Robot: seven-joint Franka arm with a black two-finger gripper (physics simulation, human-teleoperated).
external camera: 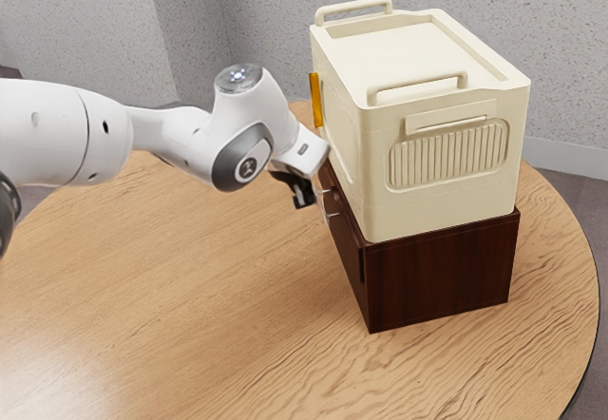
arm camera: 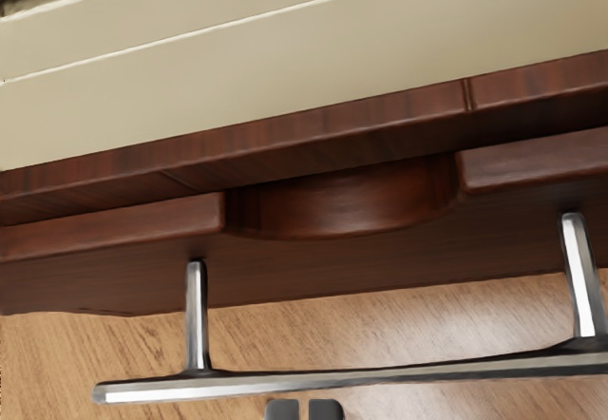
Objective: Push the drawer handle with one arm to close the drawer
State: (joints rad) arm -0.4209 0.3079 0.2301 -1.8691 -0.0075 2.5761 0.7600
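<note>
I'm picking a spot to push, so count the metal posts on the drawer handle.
2 in view: one post near the gripper, the other post farther along the bar, which runs past the wrist view's edge, so more may be hidden.

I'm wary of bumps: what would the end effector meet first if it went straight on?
Probably the silver drawer handle, close to the end effector, though the depth between them is unclear.

The white Franka arm [external camera: 169, 137] comes in from the exterior view's left and reaches toward its right, bending downward at the wrist [external camera: 249, 121]. The black two-finger gripper [external camera: 305, 198] points down, its fingers [arm camera: 282, 410] side by side, almost meeting, a narrow gap between them.
</note>
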